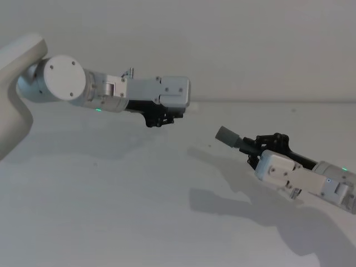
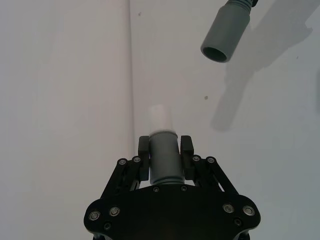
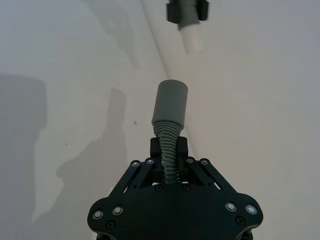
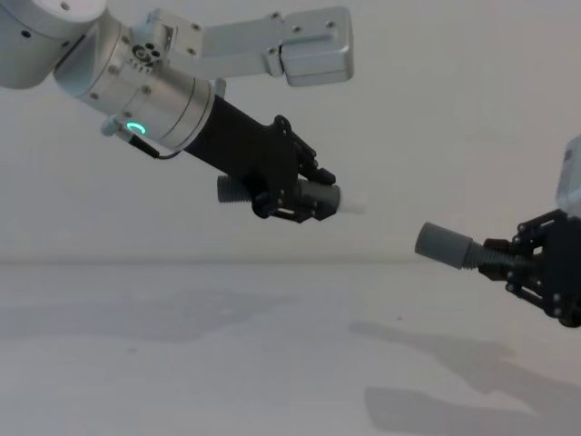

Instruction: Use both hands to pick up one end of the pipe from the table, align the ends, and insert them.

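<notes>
1. Pipe pieces (image 1: pixel 227 135) both up off the table (image 1: pixel 111 222) — left gripper (image 2: pixel 165 150) grips the short piece (image 4: pixel 325 196), right gripper (image 3: pixel 169 152) the hose (image 3: pixel 170 102).
2. Ends (image 2: pixel 216 52) well apart — I've aligning and inserting to do.

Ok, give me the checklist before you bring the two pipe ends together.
1. Left gripper shut on short piece: ok.
2. Right gripper shut on corrugated hose: ok.
3. Both pieces off the table: ok.
4. Cuff mouth open: ok.
5. White tip in line with cuff mouth: not ok; in the chest view the tip sits higher.
6. Ends inserted: not ok, a gap lies between them.
</notes>
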`<state>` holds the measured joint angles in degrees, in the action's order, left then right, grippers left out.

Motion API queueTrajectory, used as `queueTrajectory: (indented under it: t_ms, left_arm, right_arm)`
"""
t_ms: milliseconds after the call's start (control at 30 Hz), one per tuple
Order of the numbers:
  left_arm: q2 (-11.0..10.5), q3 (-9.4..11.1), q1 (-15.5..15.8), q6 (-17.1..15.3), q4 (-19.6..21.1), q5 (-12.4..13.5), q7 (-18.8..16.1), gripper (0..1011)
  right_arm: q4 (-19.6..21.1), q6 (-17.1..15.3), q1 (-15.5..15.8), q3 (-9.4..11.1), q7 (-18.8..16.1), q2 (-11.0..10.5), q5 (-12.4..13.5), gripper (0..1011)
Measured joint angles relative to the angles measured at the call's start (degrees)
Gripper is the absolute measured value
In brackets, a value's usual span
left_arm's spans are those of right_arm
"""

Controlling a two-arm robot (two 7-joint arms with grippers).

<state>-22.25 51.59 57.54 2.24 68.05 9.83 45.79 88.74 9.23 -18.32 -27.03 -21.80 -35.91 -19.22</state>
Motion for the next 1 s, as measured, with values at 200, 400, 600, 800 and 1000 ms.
queueTrajectory:
  t_ms: [200,400,600,800,1000]
  left_arm:
    - [-0.09,0.43,0.72,1.6,-0.16,1.04,0.14,349]
    - [-0.09,0.46,0.74,1.87,-0.16,1.17,0.73,349]
    - [-0.03,0.37,0.34,1.65,-0.16,0.25,2.22,349]
    - [-0.05,0.38,-0.3,1.14,-0.11,-1.27,4.18,349]
    - [-0.07,0.48,-0.66,0.87,0.01,-2.11,5.2,349]
  right_arm:
    - [0.0,1.01,-0.83,-0.84,-0.52,-0.1,-2.09,149]
    - [0.11,1.65,-1.43,-1.3,-0.89,0.07,-3.41,149]
    - [0.43,1.98,-1.57,-1.47,-1.1,0.17,-4.19,149]
    - [0.77,2.13,-1.54,-1.47,-1.28,0.16,-4.69,149]
    - [0.94,2.16,-1.52,-1.49,-1.45,0.14,-5.12,149]
